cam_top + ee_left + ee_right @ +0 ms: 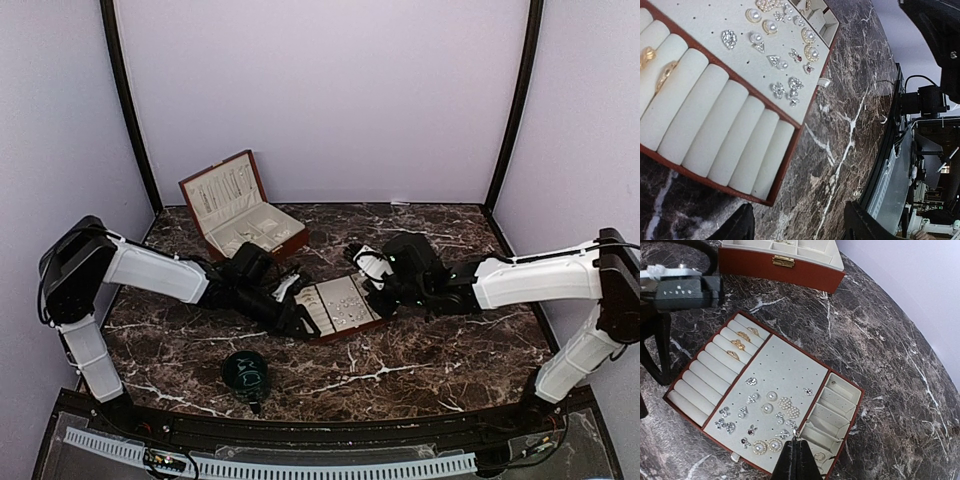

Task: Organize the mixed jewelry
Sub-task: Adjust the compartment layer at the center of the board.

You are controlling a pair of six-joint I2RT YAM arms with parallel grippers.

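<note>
- Right now my left pincer stands wide, its dark fingers well apart over the bare marble tabletop, with nothing between them.
- Just ahead of it and a little to its right lies the red-brown jewelry tray, one corner nearest to me.
- The cream ring rolls are the closest part of the tray, and gold rings sit in the rolls farthest from this pincer.
- Beyond the rolls, the stud earrings, pearls and clear stones, lie scattered on the tray's perforated cream panel.
- One small pale tab sticks out from the tray's edge; I cannot tell what it is.
- My right pincer is pressed fully closed, its tip held well above the earring panel beside a tiny sparkling stud.
- Whether that stud is nipped between the fingers I cannot tell.
- Just left of this tip sit two gold-rimmed pearl studs.
- To its right are the tray's small compartments, with a ring in the nearest one.
- Far ahead, past the tray, stands the open jewelry box.
- A dark green cup stands on the marble behind my left pincer, apart from the tray.
</note>
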